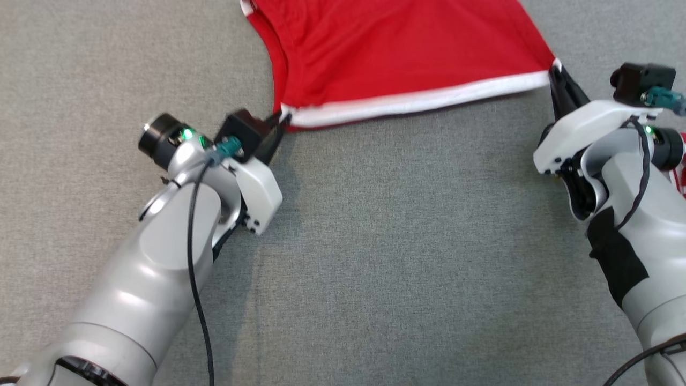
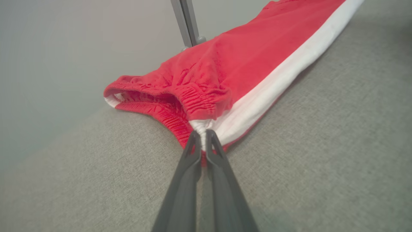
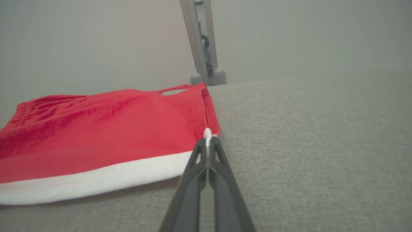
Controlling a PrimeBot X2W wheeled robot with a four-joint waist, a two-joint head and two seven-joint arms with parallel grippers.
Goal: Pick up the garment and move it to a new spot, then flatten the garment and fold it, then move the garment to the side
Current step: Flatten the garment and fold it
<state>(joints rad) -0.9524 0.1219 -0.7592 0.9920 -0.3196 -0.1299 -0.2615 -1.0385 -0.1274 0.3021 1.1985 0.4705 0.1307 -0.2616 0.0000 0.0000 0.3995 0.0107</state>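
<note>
A: Since the left tool (image 1: 280, 119) and right tool (image 1: 554, 69) are each clamped tight on a white-edge corner, what step's this?
B: Flattening, prob. The garment (image 1: 396, 48) lies stretched beyond them on the grey surface (image 1: 375, 241). Next needs an even pull w/ both, then the fold.

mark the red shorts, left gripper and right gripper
red shorts (image 1: 396, 48), head view, middle of red cloth
left gripper (image 2: 202, 133), left wrist view, between its fingertips
right gripper (image 3: 208, 141), right wrist view, between its fingertips
</note>
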